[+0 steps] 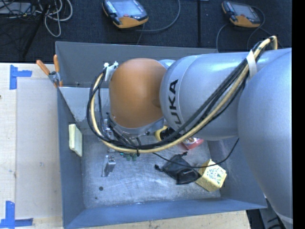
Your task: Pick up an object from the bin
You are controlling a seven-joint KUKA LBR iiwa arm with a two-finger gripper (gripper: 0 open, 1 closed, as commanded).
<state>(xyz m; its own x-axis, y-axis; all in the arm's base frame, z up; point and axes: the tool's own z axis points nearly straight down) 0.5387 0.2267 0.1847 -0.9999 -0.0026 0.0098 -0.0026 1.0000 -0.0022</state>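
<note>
Arm (224,94) comes in over right wall of bin (157,213), thick grey link lying across bin toward its left half. Wrist bent downward, rounded orange cover (136,92) on top, near bin's back-left corner. Yellow and black cables (95,116) loop round cover's left side, then run back along link. End effector (110,166) points down just above bin floor, left of bin's middle.

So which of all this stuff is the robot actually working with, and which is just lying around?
In the job: arm, grey bin, and the loose things in it, any of which might get picked: pale yellow block, small grey metal piece, black lump, yellow box, red thing.

Just lying about: two handheld controllers and cables behind the bin.
</note>
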